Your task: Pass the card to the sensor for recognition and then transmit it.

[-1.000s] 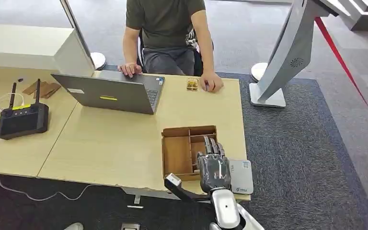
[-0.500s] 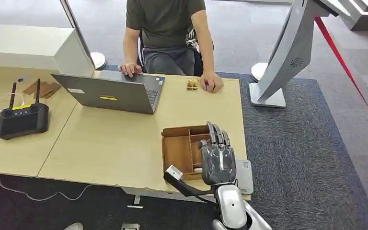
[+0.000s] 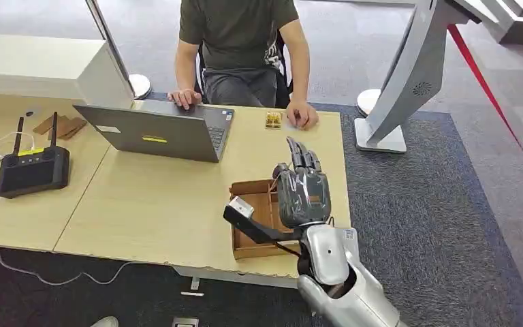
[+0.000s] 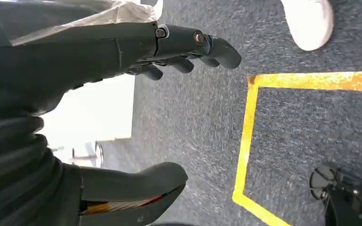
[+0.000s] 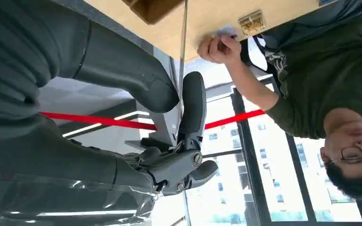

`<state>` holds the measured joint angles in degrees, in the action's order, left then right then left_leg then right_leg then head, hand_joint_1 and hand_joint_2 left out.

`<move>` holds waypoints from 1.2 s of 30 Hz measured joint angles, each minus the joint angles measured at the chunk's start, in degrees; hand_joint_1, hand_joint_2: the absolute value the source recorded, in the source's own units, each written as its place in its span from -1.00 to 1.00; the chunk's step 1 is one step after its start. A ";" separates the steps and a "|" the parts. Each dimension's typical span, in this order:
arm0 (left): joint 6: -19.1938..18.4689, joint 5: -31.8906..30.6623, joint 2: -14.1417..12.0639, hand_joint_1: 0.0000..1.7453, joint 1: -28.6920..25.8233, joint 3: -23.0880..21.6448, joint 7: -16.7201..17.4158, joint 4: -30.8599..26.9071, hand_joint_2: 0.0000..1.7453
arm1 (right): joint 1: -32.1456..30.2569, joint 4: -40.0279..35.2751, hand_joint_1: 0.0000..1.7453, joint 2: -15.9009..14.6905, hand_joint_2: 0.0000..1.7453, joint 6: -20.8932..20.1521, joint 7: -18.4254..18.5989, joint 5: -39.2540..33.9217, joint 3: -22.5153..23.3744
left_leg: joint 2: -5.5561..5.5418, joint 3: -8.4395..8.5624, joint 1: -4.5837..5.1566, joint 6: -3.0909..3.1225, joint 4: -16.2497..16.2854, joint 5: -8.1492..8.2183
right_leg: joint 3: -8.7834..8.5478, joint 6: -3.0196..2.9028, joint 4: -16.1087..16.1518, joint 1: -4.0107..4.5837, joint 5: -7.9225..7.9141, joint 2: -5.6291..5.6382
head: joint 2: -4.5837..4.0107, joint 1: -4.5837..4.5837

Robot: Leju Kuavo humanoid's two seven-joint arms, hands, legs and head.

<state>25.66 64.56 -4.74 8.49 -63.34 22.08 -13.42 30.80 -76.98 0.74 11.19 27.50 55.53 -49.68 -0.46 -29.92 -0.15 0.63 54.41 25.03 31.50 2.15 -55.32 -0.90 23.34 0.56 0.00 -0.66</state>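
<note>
While the grey-blue carpet (image 3: 422,204) spreads flat and short-piled across the room, the pale wood table (image 3: 156,197) sits on it, smooth, with a raw, chipped near edge. A red strip (image 3: 490,95) cuts across the floor on the right, past a slanted grey stand (image 3: 408,75) on a flat base. A person (image 3: 238,41) in a dark green shirt sits at the far side, one hand resting just beside a small brass-coloured object (image 3: 273,120). Next, a grey laptop (image 3: 150,133), lid towards us, and a boxy black controller (image 3: 33,170) with two upright antennas, well to the left.

Near the front edge there's the brown wooden box (image 3: 252,184), split into compartments; what lies inside is hidden. And here's the right hand (image 3: 303,194), raised above that box, dark fingers pointing away. The right wrist view has the card (image 5: 184,42) edge-on, a thin grey sliver pinched between thumb and finger. The flat grey sensor (image 3: 349,235) peeks out beside the silver forearm at the table's corner. The left hand (image 4: 122,94) hangs over the carpet, by yellow floor tape (image 4: 250,141), thumb and fingers apart, holding nothing.
</note>
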 joint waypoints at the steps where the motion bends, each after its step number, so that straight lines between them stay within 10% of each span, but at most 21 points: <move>1: -0.18 -0.46 0.07 -1.00 0.53 -0.35 0.57 0.00 1.00 | 1.13 0.53 1.00 0.20 1.00 -0.37 0.41 -0.63 -0.22 | 0.00 0.00 0.00 0.00 0.00 0.00 | -0.01 0.00 0.00 0.00 0.00 0.00 | 0.00 -0.02; 36: 1.68 1.62 0.87 -1.00 1.59 -3.50 1.44 0.00 1.00 | 8.31 17.53 1.00 6.97 1.00 1.47 -1.95 -4.45 -6.97 | -0.01 -0.07 -0.02 -0.01 0.00 0.01 | 0.07 -0.03 -0.02 0.02 0.03 0.00 | 0.00 0.00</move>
<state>27.34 66.18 -3.87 10.08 -66.84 23.52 -13.42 39.11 -59.45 7.72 12.66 25.55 51.08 -56.65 -0.47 -29.99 -0.17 0.63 54.41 25.03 31.57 2.12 -55.34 -0.88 23.37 0.56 0.00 -0.66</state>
